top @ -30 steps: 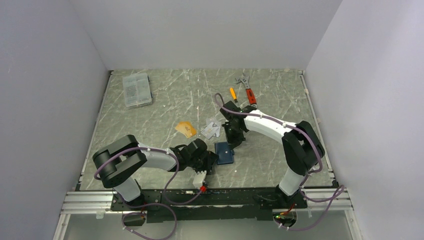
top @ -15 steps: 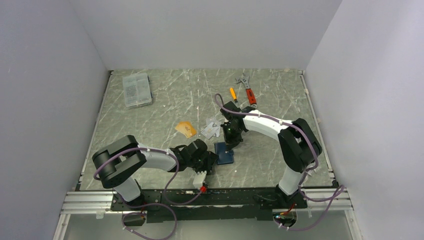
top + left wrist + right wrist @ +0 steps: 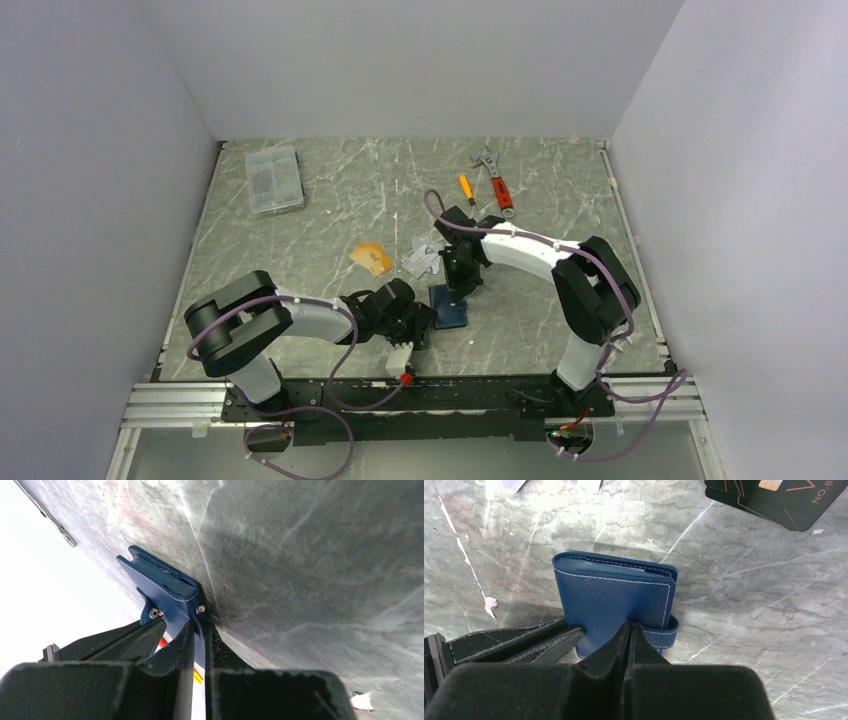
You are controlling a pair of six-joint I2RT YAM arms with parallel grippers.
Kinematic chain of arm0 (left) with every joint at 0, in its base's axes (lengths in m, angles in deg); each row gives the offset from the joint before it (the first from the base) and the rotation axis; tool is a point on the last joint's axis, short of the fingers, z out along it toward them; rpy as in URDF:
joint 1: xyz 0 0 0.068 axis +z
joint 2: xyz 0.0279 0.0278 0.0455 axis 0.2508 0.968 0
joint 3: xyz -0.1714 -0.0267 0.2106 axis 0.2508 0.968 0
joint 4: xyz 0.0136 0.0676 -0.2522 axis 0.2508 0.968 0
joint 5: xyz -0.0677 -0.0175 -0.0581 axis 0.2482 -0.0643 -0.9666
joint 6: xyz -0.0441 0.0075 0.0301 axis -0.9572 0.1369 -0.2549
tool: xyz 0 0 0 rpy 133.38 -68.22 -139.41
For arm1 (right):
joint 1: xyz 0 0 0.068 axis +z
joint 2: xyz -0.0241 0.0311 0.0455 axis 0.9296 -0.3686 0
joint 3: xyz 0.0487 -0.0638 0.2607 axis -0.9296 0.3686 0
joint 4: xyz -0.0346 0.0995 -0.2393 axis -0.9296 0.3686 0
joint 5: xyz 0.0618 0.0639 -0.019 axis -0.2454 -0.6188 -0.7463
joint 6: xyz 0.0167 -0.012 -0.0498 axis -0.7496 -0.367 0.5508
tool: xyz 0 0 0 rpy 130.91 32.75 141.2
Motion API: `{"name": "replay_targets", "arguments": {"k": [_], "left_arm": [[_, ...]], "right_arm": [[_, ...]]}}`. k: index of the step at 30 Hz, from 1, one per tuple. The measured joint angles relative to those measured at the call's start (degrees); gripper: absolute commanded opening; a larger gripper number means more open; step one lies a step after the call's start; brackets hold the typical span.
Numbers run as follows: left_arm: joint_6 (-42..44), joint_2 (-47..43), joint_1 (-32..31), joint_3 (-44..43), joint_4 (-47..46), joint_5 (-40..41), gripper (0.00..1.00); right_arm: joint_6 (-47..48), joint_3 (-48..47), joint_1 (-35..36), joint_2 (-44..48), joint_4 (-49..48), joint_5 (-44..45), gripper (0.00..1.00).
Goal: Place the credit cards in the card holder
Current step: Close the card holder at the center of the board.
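The card holder point(image 3: 450, 307) is a navy-blue folded wallet lying near the table's front middle. My left gripper point(image 3: 200, 629) is shut on a thin blue edge of the card holder point(image 3: 160, 582), reaching in from the left point(image 3: 424, 322). My right gripper point(image 3: 630, 628) is shut with nothing between its fingers, its tips resting on the top face of the card holder point(image 3: 614, 592) by the snap tab. Orange-gold credit cards point(image 3: 372, 258) and silvery-white cards point(image 3: 422, 260) lie behind the holder. Black cards point(image 3: 776, 495) lie just beyond it.
A clear grey compartment box point(image 3: 273, 179) stands at the back left. A red-handled wrench point(image 3: 497, 182) and an orange screwdriver point(image 3: 466, 188) lie at the back right. A small white and red piece point(image 3: 401, 360) at the near edge is part of my left arm.
My right arm has shifted a little to the left, bringing its shut gripper over the card holder. The left arm and the holder have stayed put.
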Motion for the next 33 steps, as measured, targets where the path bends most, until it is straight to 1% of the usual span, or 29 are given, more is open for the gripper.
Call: {"name": "replay_targets", "arguments": {"k": [24,33], "left_arm": [[0.0,0.0,0.0,0.0,0.1,0.0,0.02],[0.0,0.0,0.0,-1.3,2.6,0.1,0.02]], "right_arm": [[-2.6,-0.1,3.8,0.0,-0.1,7.1,0.0],[-3.1,0.0,5.0,0.1,-0.5,8.9,0.0]]}}
